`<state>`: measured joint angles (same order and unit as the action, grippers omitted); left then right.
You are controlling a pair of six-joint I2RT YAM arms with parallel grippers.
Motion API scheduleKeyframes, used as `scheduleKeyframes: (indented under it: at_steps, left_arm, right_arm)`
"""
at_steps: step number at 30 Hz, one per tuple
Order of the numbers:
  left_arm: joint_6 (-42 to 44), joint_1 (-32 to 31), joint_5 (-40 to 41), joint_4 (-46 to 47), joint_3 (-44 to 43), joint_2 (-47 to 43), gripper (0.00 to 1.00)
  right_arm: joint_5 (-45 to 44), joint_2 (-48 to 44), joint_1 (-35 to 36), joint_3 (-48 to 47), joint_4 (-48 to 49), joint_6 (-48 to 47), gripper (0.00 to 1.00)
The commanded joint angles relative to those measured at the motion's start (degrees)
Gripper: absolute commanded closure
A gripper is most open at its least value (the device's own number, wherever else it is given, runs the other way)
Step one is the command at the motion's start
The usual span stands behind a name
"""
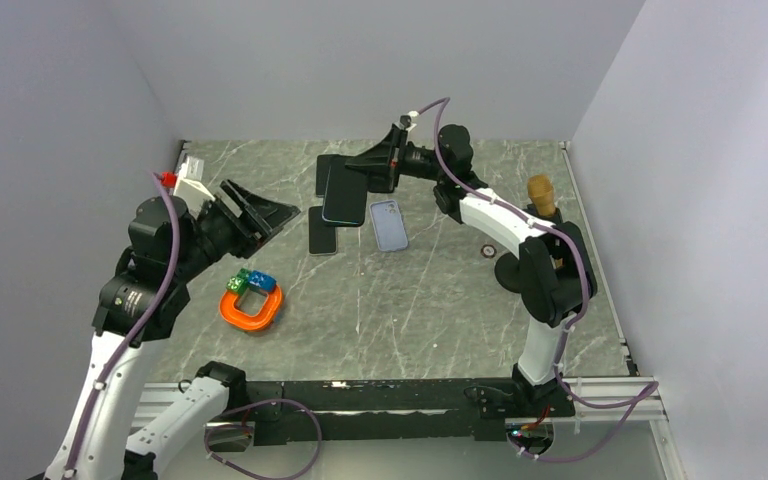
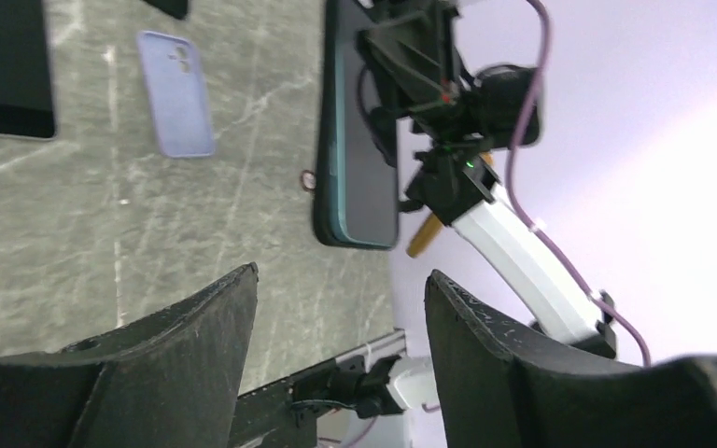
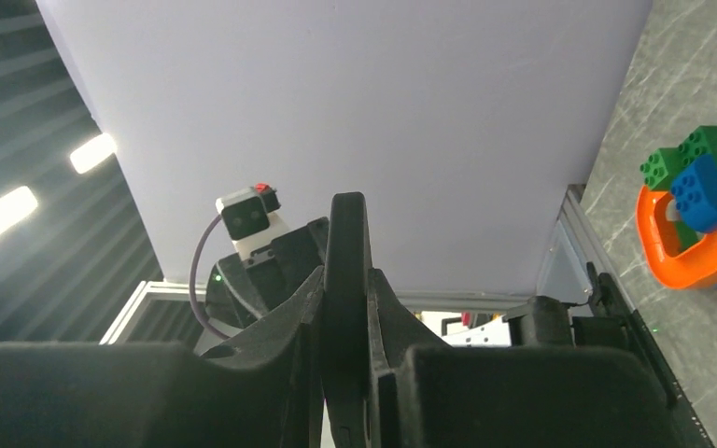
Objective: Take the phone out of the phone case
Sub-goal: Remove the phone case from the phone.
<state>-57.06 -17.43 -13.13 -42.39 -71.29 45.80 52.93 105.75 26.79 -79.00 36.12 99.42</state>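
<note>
A: Top view first. Where is the phone (image 1: 344, 195)?
B: It is raised over the far counter (image 1: 440, 300). The right claw (image 1: 368, 170) pinches its far part, and its long axis runs near to far. The left claw (image 1: 263, 213) gapes just left of it.
A: And the left wrist view?
B: The phone (image 2: 359, 140) is straight ahead between the spread fingers. A lilac case (image 2: 175, 93) lies flat beyond.
A: The right wrist view?
B: The fingers clamp the phone's edge, with free room on both sides.

the right gripper (image 3: 345, 308) pinches a dark phone (image 3: 347, 233) edge-on — the slab stands upright in its clamp. beyond it sits a white camera (image 3: 246, 217) on the other arm; at far right — an orange ring (image 3: 672, 266) with green and blue bricks (image 3: 705, 187) on it.
</note>
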Motion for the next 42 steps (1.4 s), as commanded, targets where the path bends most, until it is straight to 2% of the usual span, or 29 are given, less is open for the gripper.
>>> scheduleKeyframes:
  at_steps: [1,4,10,19,35,42]
  left_arm:
    - [-8.5,0.1,-12.1,17.2,4.4,-0.6,0.31]
    - [-15.6,0.1,-18.5,24.4,6.4,0.3,0.34]
    - [-24.4,0.1,-20.3,34.8,13.2,-0.4,0.35]
    - [-24.2,0.1,-18.2,36.3,16.1,0.5,0.40]
    - [-21.5,0.1,-15.5,32.3,16.0,1.2,0.40]
    - [-21.8,0.0,-15.3,33.3,15.5,2.6,0.40]
  right_arm:
    - [-1.4,-3.1,-0.6,-1.6,-0.4,-2.2,1.00]
    - [-1.9,-2.5,-0.7,-2.1,-0.3,-1.9,1.00]
    - [-3.1,-1.6,-0.6,-3.0,1.9,0.1,1.00]
    - [-3.0,-2.0,-0.6,-3.0,4.6,3.0,1.00]
    - [-2.5,-2.6,-0.4,-2.0,8.1,6.3,1.00]
    - [-1.6,-2.9,-0.2,-1.4,8.2,6.0,1.00]
